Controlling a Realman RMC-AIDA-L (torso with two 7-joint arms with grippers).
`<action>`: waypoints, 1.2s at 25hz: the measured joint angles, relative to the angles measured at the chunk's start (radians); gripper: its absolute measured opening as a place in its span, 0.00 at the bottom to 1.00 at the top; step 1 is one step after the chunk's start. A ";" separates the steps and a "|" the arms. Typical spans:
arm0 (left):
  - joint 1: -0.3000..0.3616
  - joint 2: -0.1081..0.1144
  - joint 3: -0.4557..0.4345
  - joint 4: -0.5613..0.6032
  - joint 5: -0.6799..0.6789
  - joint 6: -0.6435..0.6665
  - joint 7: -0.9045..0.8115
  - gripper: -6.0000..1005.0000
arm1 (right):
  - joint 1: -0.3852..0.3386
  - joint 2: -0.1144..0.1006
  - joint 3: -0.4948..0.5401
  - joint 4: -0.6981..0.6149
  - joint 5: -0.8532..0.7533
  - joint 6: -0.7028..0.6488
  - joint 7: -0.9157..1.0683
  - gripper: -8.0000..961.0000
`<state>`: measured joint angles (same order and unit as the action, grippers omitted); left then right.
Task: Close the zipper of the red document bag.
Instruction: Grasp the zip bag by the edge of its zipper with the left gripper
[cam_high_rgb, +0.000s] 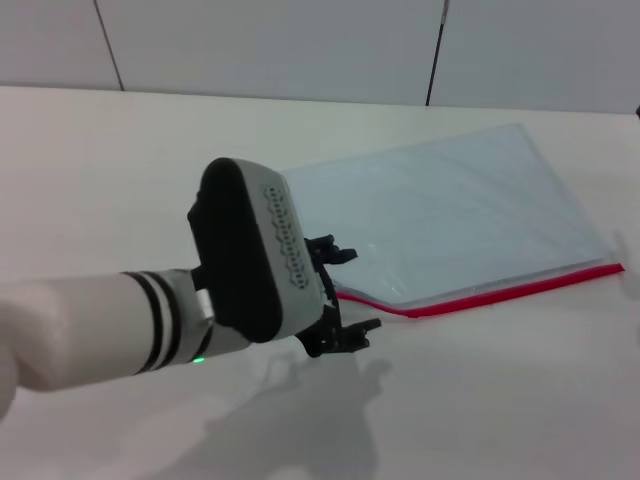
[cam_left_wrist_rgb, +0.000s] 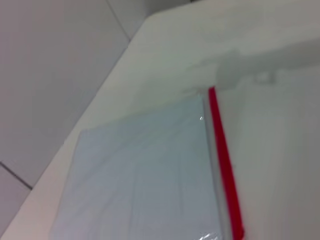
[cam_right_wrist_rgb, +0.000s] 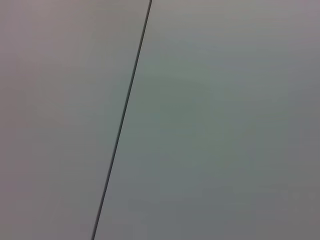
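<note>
**Left gripper at the near corner of the bag, nothing held**

Red document bag (cam_high_rgb: 450, 215) lies flat on the surface (cam_high_rgb: 120, 180), zipper (cam_high_rgb: 500, 293) along its near edge. Left gripper (cam_high_rgb: 340, 300) sits at the strip's left end, jaws parted, empty.

Risk: thin pouch slides or buckles if pulled unpinned; jaws may miss the slider, which I cannot make out.

Count: one bag, one zipper, one gripper seen; right gripper out of sight.

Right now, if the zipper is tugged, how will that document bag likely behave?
The red document bag looks thin, flat and probably floppy and light. On the smooth table it may slide when the left pincer pulls the zipper unless pinned.
</note>
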<state>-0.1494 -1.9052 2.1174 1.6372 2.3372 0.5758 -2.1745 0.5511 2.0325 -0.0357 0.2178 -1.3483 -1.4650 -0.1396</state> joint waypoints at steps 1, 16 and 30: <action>0.000 0.000 0.000 0.000 0.000 0.000 0.000 0.79 | 0.000 0.000 0.000 0.000 0.000 0.000 0.000 0.71; -0.081 -0.087 -0.023 -0.160 0.192 -0.013 -0.017 0.79 | 0.001 0.000 0.002 0.000 0.000 0.000 0.000 0.71; -0.174 -0.098 -0.013 -0.347 0.189 -0.145 -0.006 0.79 | 0.005 0.002 0.002 0.000 0.000 0.000 0.000 0.71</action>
<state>-0.3232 -2.0031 2.1041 1.2901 2.5261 0.4313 -2.1806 0.5557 2.0341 -0.0337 0.2178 -1.3483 -1.4650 -0.1396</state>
